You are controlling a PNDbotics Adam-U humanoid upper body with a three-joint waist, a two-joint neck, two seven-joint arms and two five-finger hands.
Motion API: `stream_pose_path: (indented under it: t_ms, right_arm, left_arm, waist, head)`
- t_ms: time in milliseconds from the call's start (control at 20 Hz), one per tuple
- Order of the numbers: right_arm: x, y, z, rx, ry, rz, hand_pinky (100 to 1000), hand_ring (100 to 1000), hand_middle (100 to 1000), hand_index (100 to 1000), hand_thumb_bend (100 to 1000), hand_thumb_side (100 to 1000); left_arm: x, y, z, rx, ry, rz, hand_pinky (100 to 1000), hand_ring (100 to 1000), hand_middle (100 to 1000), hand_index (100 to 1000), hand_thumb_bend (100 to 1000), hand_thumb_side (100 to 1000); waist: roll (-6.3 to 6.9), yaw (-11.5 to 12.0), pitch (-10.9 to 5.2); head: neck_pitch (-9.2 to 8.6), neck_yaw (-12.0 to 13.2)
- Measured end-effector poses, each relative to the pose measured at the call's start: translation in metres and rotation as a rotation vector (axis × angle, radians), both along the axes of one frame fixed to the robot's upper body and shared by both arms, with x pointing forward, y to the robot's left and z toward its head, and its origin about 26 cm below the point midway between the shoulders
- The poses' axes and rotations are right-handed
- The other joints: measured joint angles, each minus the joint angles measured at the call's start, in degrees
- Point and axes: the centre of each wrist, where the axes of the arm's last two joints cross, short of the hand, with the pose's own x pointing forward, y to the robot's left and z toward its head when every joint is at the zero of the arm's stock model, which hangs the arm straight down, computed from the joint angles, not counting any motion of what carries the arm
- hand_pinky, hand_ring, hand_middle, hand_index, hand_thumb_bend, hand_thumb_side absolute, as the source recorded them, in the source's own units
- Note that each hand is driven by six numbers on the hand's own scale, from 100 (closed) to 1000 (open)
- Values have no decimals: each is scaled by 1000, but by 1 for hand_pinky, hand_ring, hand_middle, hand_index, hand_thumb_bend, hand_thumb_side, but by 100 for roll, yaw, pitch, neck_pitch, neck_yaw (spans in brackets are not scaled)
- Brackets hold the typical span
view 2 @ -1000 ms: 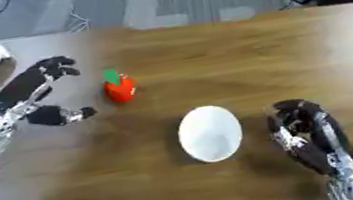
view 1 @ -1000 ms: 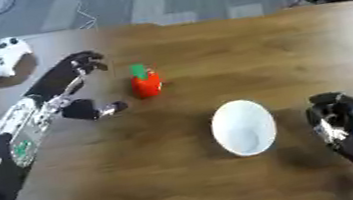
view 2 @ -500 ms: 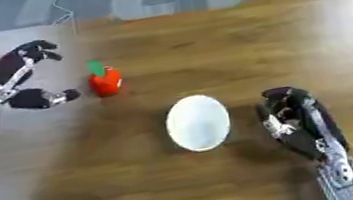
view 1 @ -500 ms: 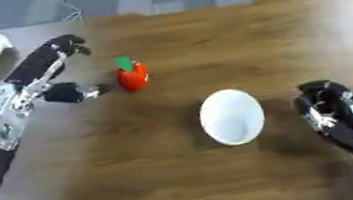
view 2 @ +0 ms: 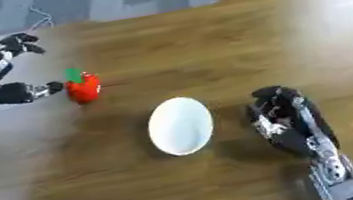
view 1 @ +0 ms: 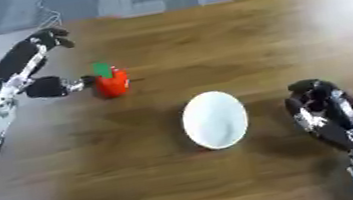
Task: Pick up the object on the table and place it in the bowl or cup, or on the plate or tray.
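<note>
Left hand (view 1: 30,74) released, thumb apparently touching red object (view 1: 112,83); white bowl (view 1: 215,119) near centre; right hand (view 1: 323,111) rests mostly closed and empty on surface (view 1: 232,37).

No text, label, brand, number or sign can be read anywhere in either view. The forearm behind the left hand (view 1: 33,69) carries a small green patch, too blurred to make out as any mark. The white object on the desk (view 1: 232,37) just beyond that hand, at the picture's edge, shows dark spots but no legible marking.
</note>
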Motion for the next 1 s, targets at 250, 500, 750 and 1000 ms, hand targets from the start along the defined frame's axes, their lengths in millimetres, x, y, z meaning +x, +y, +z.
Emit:
stream_pose_path:
  t_ms: [250,500,750,1000]
  right_arm:
    - [2,1,1,-1,-3,5,159,422,515,701,456,434]
    - [3,1,3,1,-5,7,158,422,515,701,459,433]
    - [5,2,5,3,-12,11,158,421,515,700,459,430]
    - [7,4,9,6,-21,16,156,421,515,700,460,430]
  left_arm:
    - [1,-1,3,-9,-5,-2,1000,1000,867,782,695,758]
    - [2,-2,3,-28,-10,-3,1000,1000,855,779,727,748]
    - [4,-6,4,-29,-25,-3,1000,1000,836,777,776,749]
    - [6,-12,1,-2,-34,-7,1000,1000,827,781,809,766]
  waist:
    - [0,-53,51]
    - [-17,-108,108]
    - [-62,-176,178]
    - [-103,-251,260]
  head:
    - [0,7]
    - [2,60]
    - [-49,217]
    - [-247,469]
